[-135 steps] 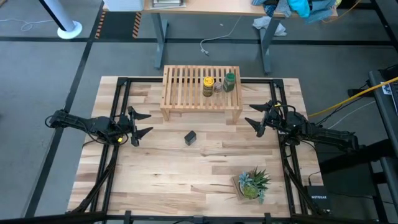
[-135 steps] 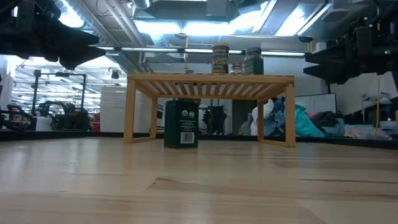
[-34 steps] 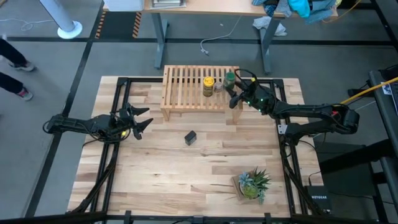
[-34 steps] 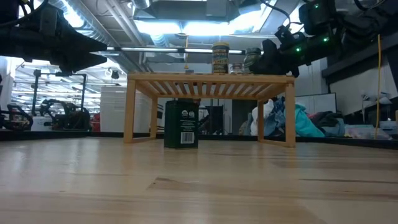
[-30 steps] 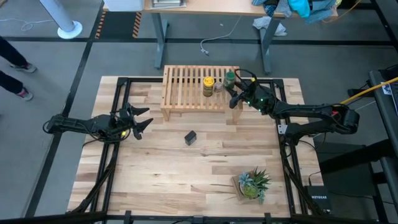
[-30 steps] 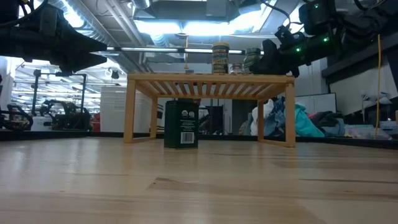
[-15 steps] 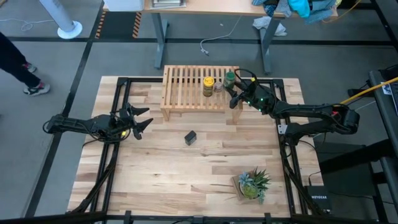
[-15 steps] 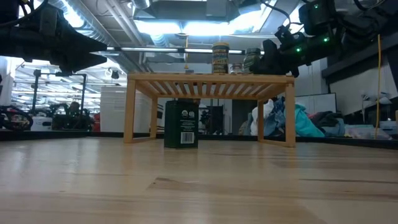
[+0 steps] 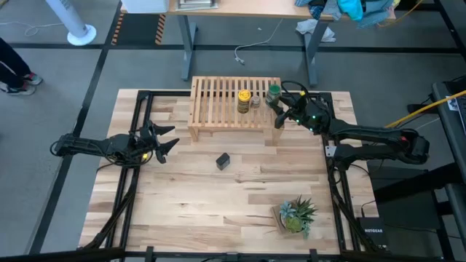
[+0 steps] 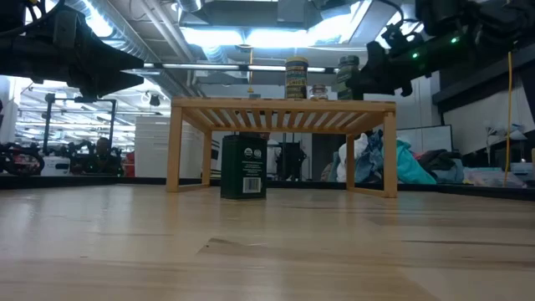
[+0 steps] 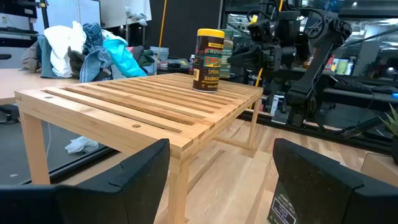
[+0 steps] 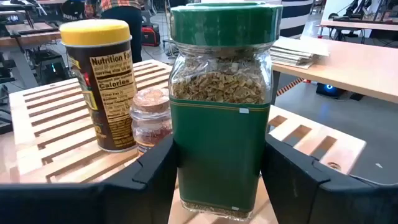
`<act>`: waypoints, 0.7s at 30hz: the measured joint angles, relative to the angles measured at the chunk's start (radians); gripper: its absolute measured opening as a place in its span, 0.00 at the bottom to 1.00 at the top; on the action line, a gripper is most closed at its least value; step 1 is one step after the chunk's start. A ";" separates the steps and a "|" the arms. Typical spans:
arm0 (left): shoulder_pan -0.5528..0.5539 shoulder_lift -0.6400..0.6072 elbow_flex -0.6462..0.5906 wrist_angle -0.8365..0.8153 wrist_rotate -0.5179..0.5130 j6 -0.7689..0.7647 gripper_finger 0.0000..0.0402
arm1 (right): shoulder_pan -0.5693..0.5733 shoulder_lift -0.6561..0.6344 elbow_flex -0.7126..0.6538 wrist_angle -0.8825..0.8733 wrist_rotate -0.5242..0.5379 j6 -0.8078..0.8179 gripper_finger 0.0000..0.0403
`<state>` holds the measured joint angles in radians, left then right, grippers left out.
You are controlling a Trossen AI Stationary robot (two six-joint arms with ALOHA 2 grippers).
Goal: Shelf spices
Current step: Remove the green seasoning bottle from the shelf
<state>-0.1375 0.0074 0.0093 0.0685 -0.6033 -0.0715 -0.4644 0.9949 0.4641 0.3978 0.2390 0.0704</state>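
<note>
We see the low light-wood slatted shelf (image 9: pixel 235 102) standing at the far middle of the butcher-block tabletop (image 9: pixel 240 196), its left half bare of jars; the yellow-lidded spice jar (image 9: pixel 245 100) and the tiny grey-topped clear jar (image 9: pixel 255 101) stand just beside each other on the slats toward the right end; the green-lidded glass jar of dried herbs (image 9: pixel 274 94) is at the shelf's right edge, and in the low view it sits raised clear of the slats. The right pincer (image 9: pixel 278 108) grips this green-lidded jar, one dark finger on each side of the glass, as the right wrist view shows; its arm reaches in from the tabletop's right side, stretched long and low toward the shelf's right end. The small black rectangular tin (image 9: pixel 223 161) stands upright on the open tabletop in front of the shelf, well apart from both arms, with bare wood all around it; the small potted green plant (image 9: pixel 295 215) sits near the front right corner. The left pincer (image 9: pixel 166 140) hovers by the tabletop's left side, near the shelf's left leg, fingers spread apart and holding nothing; its arm lies level, pointing right.
</note>
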 joint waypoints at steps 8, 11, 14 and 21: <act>0.000 0.000 0.000 0.000 0.000 -0.003 0.69 | 0.000 -0.175 0.000 -0.179 -0.082 0.051 0.50; 0.000 0.000 0.000 0.000 0.000 -0.006 0.69 | 0.001 -0.248 0.000 -0.251 -0.106 0.063 0.50; 0.000 0.000 0.000 0.000 0.000 -0.008 0.69 | 0.000 -0.319 0.000 -0.313 -0.144 0.092 0.50; 0.000 0.000 0.000 0.000 0.000 -0.008 0.69 | 0.001 -0.443 0.000 -0.465 -0.266 0.159 0.50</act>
<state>-0.1375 0.0074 0.0092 0.0681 -0.6033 -0.0792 -0.4634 0.5517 0.4637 -0.0671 -0.0274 0.2297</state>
